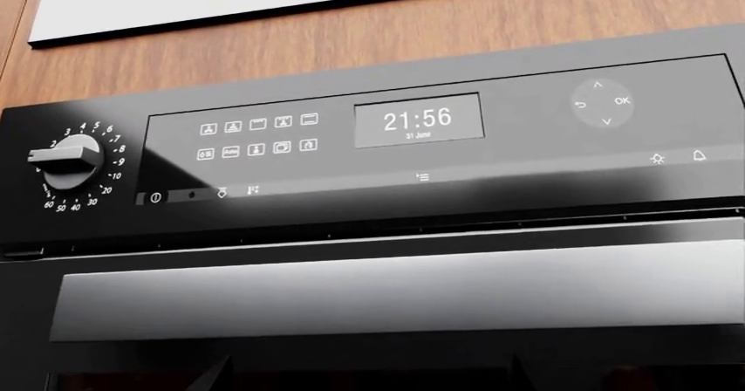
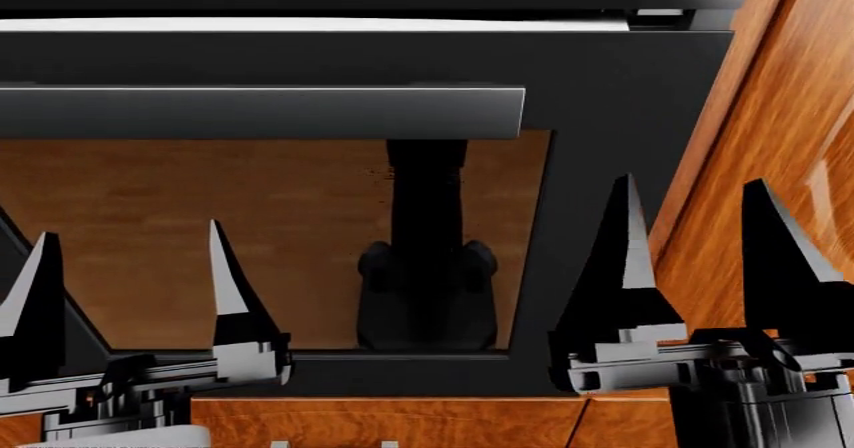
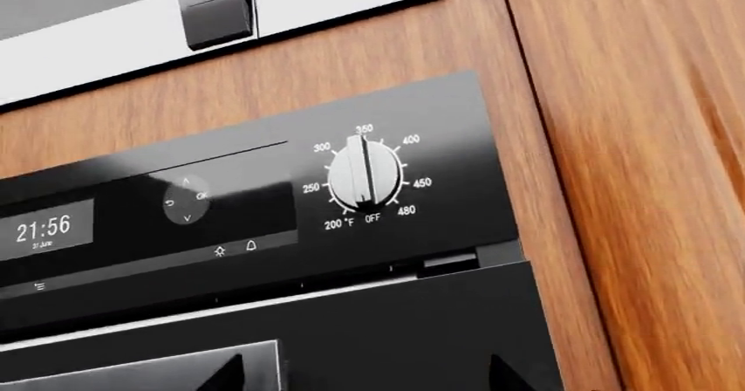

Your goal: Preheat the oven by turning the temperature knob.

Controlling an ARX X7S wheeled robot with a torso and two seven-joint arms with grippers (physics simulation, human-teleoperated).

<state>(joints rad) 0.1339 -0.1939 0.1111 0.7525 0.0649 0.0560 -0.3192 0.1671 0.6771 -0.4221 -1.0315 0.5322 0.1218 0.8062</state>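
The black oven fills the head view, with its dark glass window and flat grey bar handle. In the right wrist view the silver temperature knob sits at the panel's right end. Its ridge stands upright, in line with the 350 mark above and OFF below. My right gripper is open and empty in front of the door's right edge, below the knob and apart from it. My left gripper is open and empty before the window. The left wrist view shows the silver timer knob and the clock display.
A white-framed appliance with a dark handle is set in the wood above the oven. A reddish wooden cabinet wall stands close on the right of the oven. Wooden drawer fronts lie below the door.
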